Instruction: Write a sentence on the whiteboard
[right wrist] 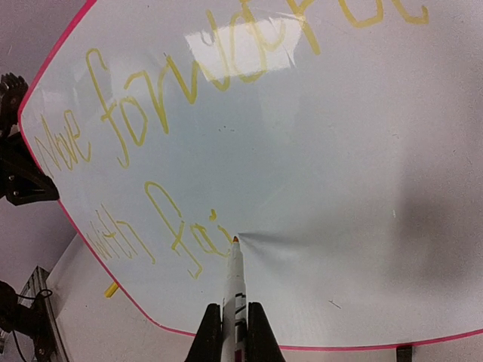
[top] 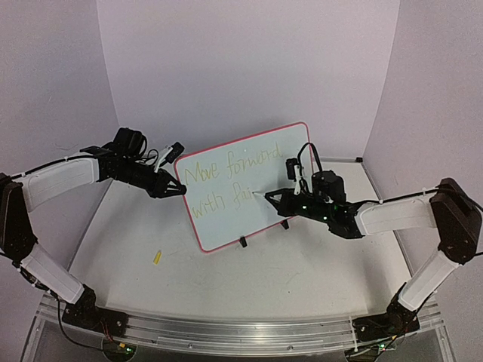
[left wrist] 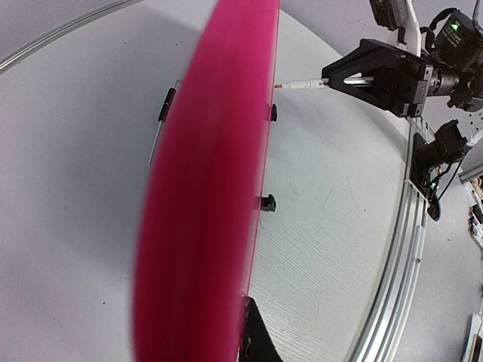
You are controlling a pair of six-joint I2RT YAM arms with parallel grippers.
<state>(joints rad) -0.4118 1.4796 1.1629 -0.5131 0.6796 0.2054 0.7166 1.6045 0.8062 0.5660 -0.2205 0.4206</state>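
The whiteboard (top: 226,226) stands upright on the table, tilted, with a red-pink rim. The sentence (top: 226,167) on it reads "Move forward" on the upper line and "with fai" below, in yellow-green. My left gripper (top: 179,188) is shut on the board's left edge; in the left wrist view that edge is a blurred pink band (left wrist: 204,188) beside one black finger (left wrist: 260,339). My right gripper (right wrist: 235,320) is shut on a white marker (right wrist: 235,279). The marker's tip touches the whiteboard (right wrist: 339,188) just right of the "i" of the sentence (right wrist: 189,234).
A yellow marker cap (top: 157,257) lies on the table left of the board's near corner. Two black feet (top: 243,242) (top: 285,224) hold the board up. A metal rail (top: 241,332) runs along the near edge. Pale walls close in the back and sides.
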